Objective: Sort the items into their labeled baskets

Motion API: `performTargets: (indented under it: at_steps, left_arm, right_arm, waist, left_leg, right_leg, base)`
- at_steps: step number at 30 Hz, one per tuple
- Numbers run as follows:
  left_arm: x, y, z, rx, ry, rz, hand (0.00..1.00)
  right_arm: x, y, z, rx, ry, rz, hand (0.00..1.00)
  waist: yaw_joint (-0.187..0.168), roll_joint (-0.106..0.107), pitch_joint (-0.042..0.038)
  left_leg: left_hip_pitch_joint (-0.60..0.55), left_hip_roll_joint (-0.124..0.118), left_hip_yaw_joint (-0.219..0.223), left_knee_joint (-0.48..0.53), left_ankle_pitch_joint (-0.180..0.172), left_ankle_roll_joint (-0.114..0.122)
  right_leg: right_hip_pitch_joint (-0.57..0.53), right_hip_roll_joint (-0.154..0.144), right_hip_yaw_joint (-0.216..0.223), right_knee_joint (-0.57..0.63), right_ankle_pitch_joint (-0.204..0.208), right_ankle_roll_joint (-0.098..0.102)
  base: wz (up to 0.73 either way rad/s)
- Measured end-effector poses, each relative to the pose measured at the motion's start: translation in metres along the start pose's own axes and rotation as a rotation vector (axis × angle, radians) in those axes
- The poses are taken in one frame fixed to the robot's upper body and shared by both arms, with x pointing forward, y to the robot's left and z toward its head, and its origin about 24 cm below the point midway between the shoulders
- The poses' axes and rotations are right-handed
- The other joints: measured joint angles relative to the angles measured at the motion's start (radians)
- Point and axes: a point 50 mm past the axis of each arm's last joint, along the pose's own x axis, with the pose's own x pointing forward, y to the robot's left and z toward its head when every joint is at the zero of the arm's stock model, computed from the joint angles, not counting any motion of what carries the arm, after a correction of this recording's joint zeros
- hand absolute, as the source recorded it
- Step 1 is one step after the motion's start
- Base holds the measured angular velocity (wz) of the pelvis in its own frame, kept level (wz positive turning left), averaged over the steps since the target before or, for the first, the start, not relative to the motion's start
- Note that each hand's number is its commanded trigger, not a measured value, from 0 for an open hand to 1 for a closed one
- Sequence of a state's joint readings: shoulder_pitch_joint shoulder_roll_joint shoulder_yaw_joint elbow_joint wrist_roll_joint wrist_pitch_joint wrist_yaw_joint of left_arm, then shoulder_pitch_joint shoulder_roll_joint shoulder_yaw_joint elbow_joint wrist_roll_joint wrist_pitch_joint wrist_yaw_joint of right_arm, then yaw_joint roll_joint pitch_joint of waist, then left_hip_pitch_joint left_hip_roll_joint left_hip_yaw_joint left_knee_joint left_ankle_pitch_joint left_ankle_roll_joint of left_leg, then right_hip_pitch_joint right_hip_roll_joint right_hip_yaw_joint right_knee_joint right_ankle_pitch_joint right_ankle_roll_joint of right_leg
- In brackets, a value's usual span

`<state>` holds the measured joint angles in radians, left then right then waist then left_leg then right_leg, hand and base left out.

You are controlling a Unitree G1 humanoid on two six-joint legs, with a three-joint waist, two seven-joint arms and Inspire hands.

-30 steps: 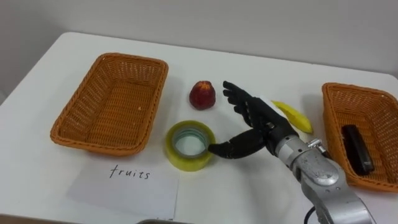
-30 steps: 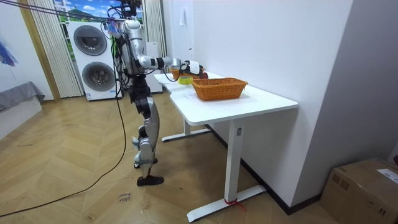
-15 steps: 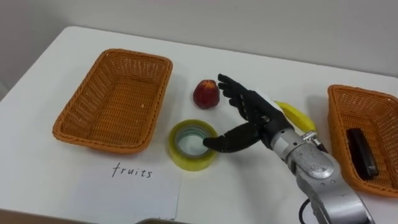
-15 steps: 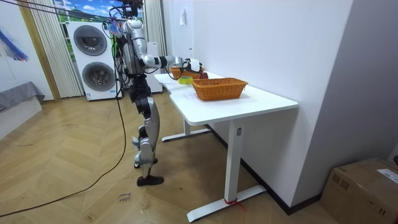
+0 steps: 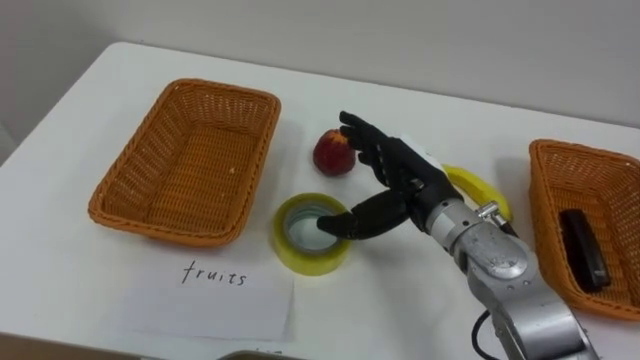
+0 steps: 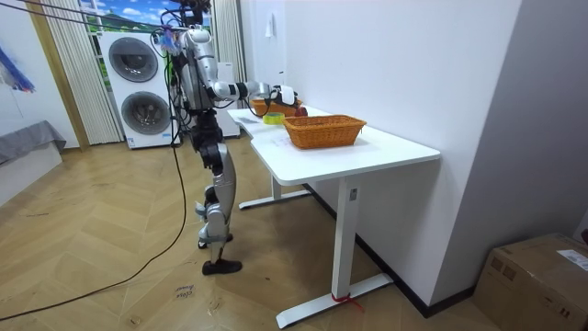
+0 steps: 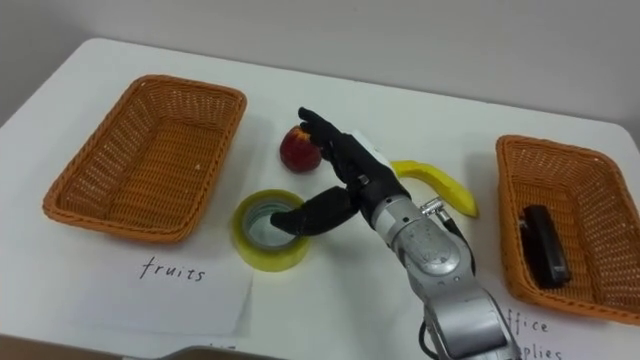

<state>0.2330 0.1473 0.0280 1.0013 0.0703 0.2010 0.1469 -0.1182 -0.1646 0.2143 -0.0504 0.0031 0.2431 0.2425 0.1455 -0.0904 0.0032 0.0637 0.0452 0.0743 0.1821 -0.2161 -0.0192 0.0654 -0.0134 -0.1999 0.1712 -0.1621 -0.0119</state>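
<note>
Yellow tape roll (image 5: 300,252) just left of right robot hand (image 5: 405,185), fingers spread apart, thumb tip over its hole

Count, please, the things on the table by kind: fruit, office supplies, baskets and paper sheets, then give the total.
Fruit: 2 (red fruit, banana)
Office supplies: 2 (yellow tape roll, black stapler)
Baskets: 2 (left basket, right basket)
Paper sheets: 2 (left sheet, right sheet)
Total: 8
</note>
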Motion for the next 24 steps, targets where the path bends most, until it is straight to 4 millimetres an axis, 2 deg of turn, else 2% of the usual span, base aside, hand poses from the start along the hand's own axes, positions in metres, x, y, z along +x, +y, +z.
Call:
performTargets:
  at_steps: [6, 15, 24]
  left_arm:
    - [0.000, 0.001, 0.000, -0.004, 0.009, 0.000, 0.00]
    - [0.000, 0.000, -0.001, -0.006, 0.013, 0.001, 0.00]
    - [0.000, 0.000, -0.003, -0.002, 0.022, 0.001, 0.00]
  right_arm:
    - [0.000, 0.000, -0.002, -0.002, 0.021, -0.001, 0.00]
    - [0.000, -0.002, -0.003, -0.075, 0.041, -0.021, 0.00]
    - [0.000, -0.003, -0.014, -0.106, 0.106, -0.030, 0.00]
  waist:
    - [0.001, -0.003, -0.0039]
    - [-0.001, 0.000, -0.0022]
    - [0.000, 0.002, 0.0000]
  left_leg:
    - [0.000, 0.000, -0.003, -0.002, 0.000, 0.000]
    - [-0.004, -0.001, -0.013, 0.002, 0.000, 0.000]
    - [-0.004, -0.002, -0.020, 0.004, 0.000, 0.000]
  right_leg:
    - [0.002, -0.001, -0.004, 0.000, 0.000, 0.000]
    - [0.003, -0.004, -0.020, 0.001, 0.000, 0.000]
    - [0.004, -0.003, -0.026, 0.000, 0.000, 0.000]
  base:
    - [0.00]
    - [0.02]
    - [0.00]
